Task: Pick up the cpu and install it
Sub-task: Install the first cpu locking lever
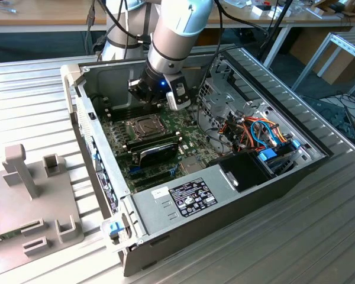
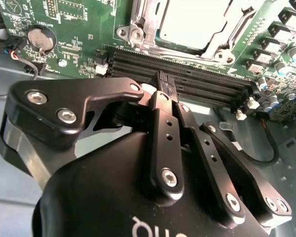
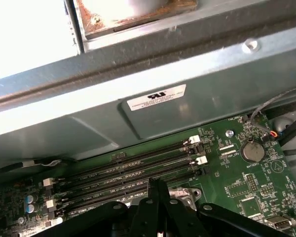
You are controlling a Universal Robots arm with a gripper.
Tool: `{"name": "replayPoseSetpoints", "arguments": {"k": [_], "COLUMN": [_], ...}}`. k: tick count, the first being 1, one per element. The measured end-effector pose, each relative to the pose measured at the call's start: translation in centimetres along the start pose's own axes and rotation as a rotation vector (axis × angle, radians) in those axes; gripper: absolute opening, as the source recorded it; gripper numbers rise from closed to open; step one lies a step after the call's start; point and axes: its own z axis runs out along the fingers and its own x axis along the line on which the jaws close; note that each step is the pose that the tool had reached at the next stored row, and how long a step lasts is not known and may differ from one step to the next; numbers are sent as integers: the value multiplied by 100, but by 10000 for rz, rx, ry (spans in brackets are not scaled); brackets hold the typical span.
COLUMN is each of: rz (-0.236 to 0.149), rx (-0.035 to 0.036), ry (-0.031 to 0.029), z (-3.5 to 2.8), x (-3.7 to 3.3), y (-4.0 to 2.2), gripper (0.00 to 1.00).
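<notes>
Right now the gripper (image 2: pixel 160 81) has its fingers pressed together, nothing visibly between them, hanging just over the memory slots (image 2: pixel 187 81) near the motherboard's (image 3: pixel 246 182) edge by the case wall (image 3: pixel 138 84). The cpu (image 2: pixel 187 22) appears already seated in the socket (image 1: pixel 143 126), frame down, just beyond the slots. Risk as I see it: any drop clips slot latches or the frame; drive cage (image 1: pixel 225 100) and cables (image 1: pixel 260 133) crowd the far side.

Open computer case (image 1: pixel 319 155) lay on a slatted metal table (image 1: pixel 29 100), green motherboard (image 1: pixel 115 133), black memory slots (image 3: pixel 133 170), coin battery (image 3: pixel 250 150), orange and blue cables (image 1: pixel 257 133), grey stand (image 1: pixel 23 171).
</notes>
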Motion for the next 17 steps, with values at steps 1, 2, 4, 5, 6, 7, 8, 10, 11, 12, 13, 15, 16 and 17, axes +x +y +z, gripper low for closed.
{"name": "replayPoseSetpoints", "arguments": {"k": [1, 2, 4, 5, 6, 7, 8, 10, 11, 12, 13, 15, 16, 17], "rz": [0, 0, 1, 0, 1, 1, 0, 0, 0, -1, 0, -1, -1, -1], "rx": [-4, 0, 0, -1, 0, 0, -2, -1, -3, -4, -2, 40, 113, 188], "ry": [-1, 0, 0, 0, 0, 0, 0, 0, -1, -1, -1, -11, -34, -57], "z": [-1, -7, -29, -39, -57, -66, -76, -91, -91, -91, -92, -94, -94, -95], "x": [0, 1, 2, 3, 5, 5, 6, 7, 7, 7, 7, 7, 8, 8], "y": [1, 2, 8, 11, 16, 19, 22, 27, 27, 27, 27, 28, 27, 27], "gripper": [11, 11, 11, 11, 11, 11, 11, 11, 11, 11, 11, 11, 11, 11]}}
